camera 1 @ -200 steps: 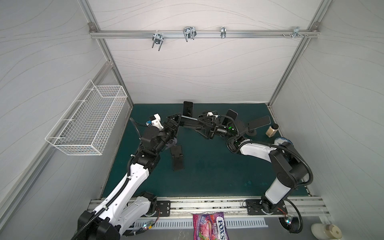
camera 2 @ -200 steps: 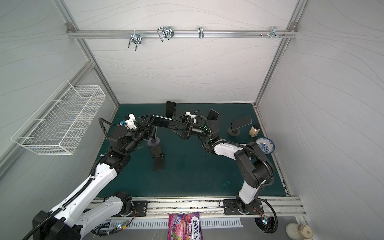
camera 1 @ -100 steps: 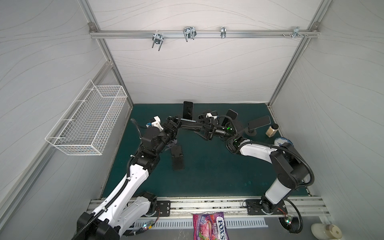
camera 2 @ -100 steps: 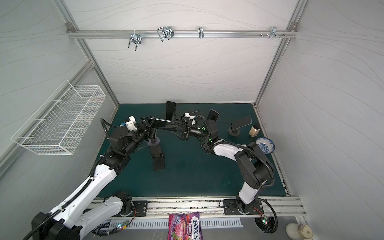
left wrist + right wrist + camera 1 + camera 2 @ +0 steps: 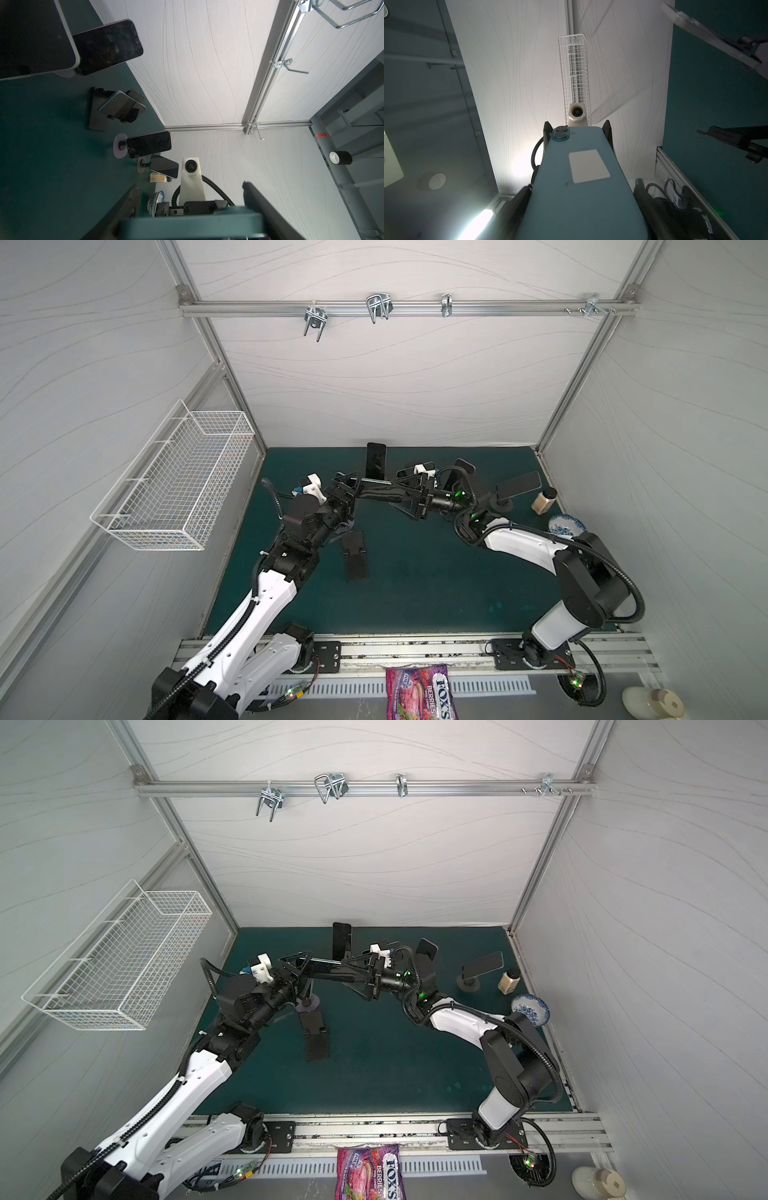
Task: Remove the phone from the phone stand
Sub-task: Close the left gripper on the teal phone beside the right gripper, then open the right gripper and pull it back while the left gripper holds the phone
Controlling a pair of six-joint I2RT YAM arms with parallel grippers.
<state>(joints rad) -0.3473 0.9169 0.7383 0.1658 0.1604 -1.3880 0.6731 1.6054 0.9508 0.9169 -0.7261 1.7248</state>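
Right gripper (image 5: 581,193) is clamping the teal phone (image 5: 566,162) by its long edges in the right wrist view, with the phone's back facing the camera. The left gripper (image 5: 577,129) is bracketing the far, lens end with a finger at each side, though I cannot tell whether those fingers are pressing yet. Turning to the left wrist view, the phone's end is lying between the left gripper's dark fingers (image 5: 261,203), and other phones (image 5: 108,45) are perching along the wall beyond. Looking at both top views, the phone is hanging edge-on in the air between the two grippers, well clear of the black stand (image 5: 356,549) sitting bare on the dark green mat (image 5: 415,593) beneath. Against a second ago, the arms are barely shifting, yet the left jaws are drawing in around the phone. That is suggesting a hand-over in progress: the phone is already off its stand, and what is remaining looks like passing it across and setting it down.
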